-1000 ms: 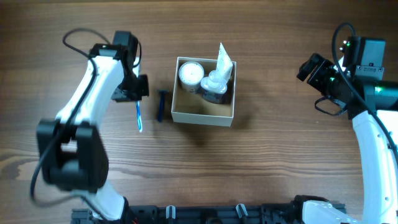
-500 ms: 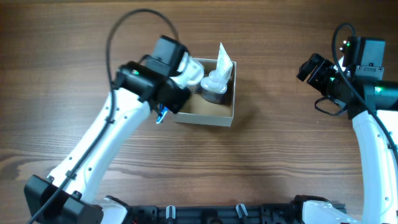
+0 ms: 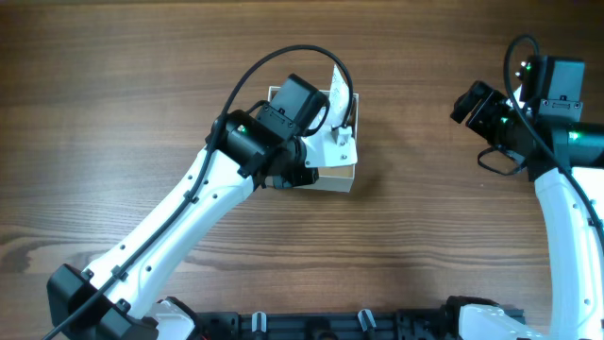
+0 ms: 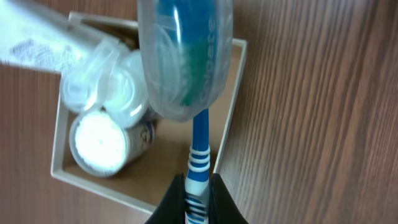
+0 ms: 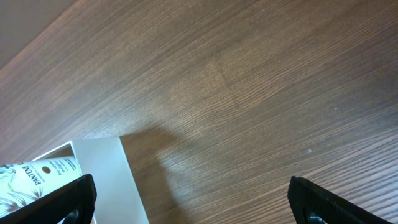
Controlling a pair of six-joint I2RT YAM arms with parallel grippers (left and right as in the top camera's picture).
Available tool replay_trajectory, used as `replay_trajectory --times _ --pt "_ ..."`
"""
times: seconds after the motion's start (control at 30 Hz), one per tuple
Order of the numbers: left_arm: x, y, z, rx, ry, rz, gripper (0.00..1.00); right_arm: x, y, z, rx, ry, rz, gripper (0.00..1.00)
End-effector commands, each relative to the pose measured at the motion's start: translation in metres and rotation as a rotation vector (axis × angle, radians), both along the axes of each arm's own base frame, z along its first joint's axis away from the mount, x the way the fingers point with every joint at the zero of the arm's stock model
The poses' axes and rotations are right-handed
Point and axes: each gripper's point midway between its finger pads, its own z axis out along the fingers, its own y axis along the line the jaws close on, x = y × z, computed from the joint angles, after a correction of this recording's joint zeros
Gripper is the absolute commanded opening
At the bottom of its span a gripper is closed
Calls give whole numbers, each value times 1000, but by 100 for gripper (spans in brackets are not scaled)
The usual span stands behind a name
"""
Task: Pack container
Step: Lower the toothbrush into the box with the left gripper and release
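The container (image 3: 336, 178) is a square white-walled box with a tan inside, at the table's middle. In the left wrist view (image 4: 231, 112) it holds a white-lidded jar (image 4: 99, 140), a clear-capped bottle (image 4: 118, 87) and a white tube (image 4: 37, 34). My left gripper (image 4: 198, 200) is shut on a blue-and-white toothbrush (image 4: 200, 140) with a clear head cap (image 4: 185, 56). It holds the toothbrush above the box's right side. From overhead the left wrist (image 3: 291, 173) covers the box's left half. My right gripper (image 5: 194, 205) is open and empty, far right of the box (image 3: 477, 106).
The white tube (image 3: 337, 85) sticks up at the box's far right corner. The right wrist view shows the box's white wall (image 5: 106, 180), a printed tube (image 5: 37, 174) and bare wood tabletop (image 5: 249, 93).
My left arm has swung right, from left of the box to above it, carrying the toothbrush. It now covers the box's left half. The right arm has not moved.
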Motion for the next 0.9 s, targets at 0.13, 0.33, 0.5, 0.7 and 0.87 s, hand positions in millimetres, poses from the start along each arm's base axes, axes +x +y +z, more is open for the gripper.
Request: replay_trajectory --times 0.13,0.33,0.5,0.7,0.87 --pt "2 -15 -13 22 -10 -181 8 4 1 3 13 -8 -3 100" --pt "15 -22 -39 57 6 -189 9 4 1 3 14 -8 -3 100" --pt "30 -23 -55 101 -25 -197 11 4 1 4 14 -9 -2 100" --pt "38 -22 -72 151 -25 -222 12 4 1 4 13 -9 -3 100" --pt "44 -15 -79 207 -41 -212 12 4 1 3 14 -8 -3 100"
